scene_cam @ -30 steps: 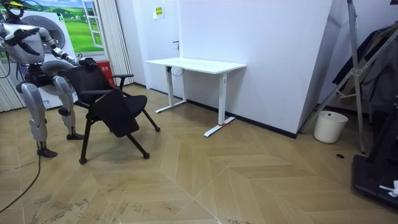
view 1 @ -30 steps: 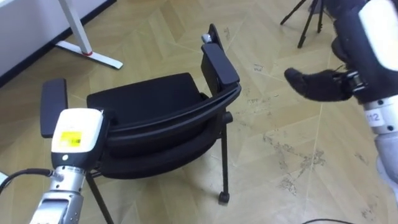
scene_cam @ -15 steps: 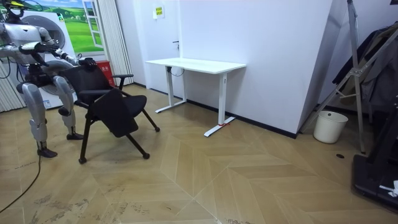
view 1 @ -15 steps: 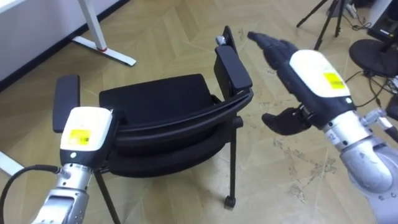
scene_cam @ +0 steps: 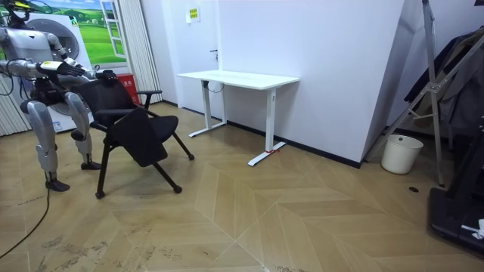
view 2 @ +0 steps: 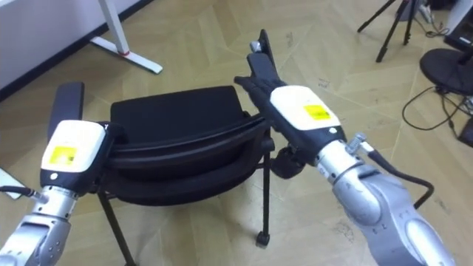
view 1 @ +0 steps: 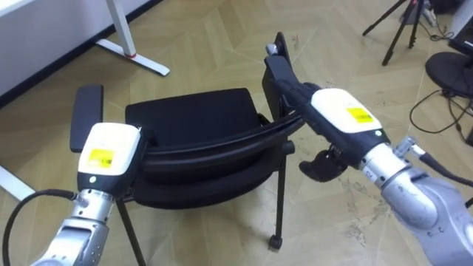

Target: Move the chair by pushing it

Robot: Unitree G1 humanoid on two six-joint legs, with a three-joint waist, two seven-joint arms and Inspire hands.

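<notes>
A black chair [view 1: 199,122] with armrests stands before me on the wood floor, its back towards me. My left hand [view 1: 107,151] rests on the left end of the curved backrest [view 1: 214,144], next to the left armrest [view 1: 87,117]. At the right end, my right hand [view 1: 336,118] hovers with straight dark fingers [view 1: 288,85] above the backrest, its thumb hanging beside the backrest. In the room view I stand upright behind the chair [scene_cam: 136,125], at that view's left, both arms stretched to it.
A white desk's foot [view 1: 140,60] lies on the floor beyond the chair. A tripod [view 1: 403,29], a dark round base [view 1: 452,68] and cables are at the far right. The room view shows the white desk [scene_cam: 238,78] and a white bin [scene_cam: 401,153].
My right hand has come down from the air at the right and now hovers just above the right end of the chair's backrest. The left hand has stayed at the backrest.
</notes>
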